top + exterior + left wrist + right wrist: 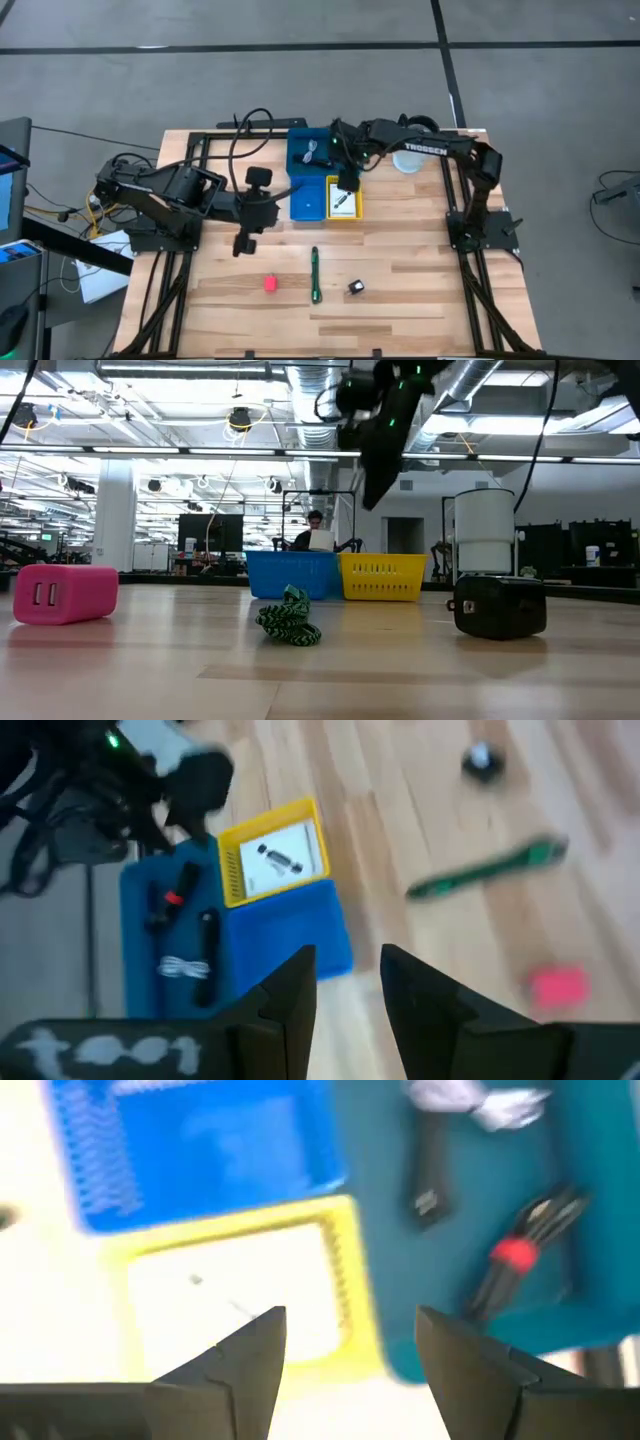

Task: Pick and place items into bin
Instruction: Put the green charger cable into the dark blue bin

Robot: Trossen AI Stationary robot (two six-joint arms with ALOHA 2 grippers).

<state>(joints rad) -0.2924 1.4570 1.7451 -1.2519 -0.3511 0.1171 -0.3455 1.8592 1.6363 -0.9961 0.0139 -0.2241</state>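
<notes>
Bins: 3 joined, seen at the far middle of the tabletop (420,290); 1 wide blue tray (300,160), 1 small blue bin (308,201), 1 yellow bin (345,212).
Tray contents: 3 things counted in the left wrist view; 1 black cable with red tip (168,903), 1 black bar (207,935), 1 grey cord (186,967).
Yellow bin contents: 1 white card (283,860) with a dark print, lying flat on the bottom.
Small blue bin contents: nothing made out inside.
Loose items on tabletop: 3, all near the front edge, well apart from the bins; 1 pink block (270,284), 1 bundled green cord (314,274), 1 black piece (355,288).
Order of loose items: block on the left, cord in the middle, black piece on the right, seen from above.
Pitcher: 1 white pitcher (408,160), just right of the tray, under the right arm.
Right gripper (347,182): 1, held above the yellow bin and the tray's near edge; jaws apart, nothing between them.
Left gripper (243,243): 1, held over bare tabletop left of the bins, between the bins and the pink block; jaws slightly apart, nothing between them.
Low view: pink block at left, bundled cord end-on in the middle, black piece at right, blue and yellow bins behind; 1 person seated far back in the room.
</notes>
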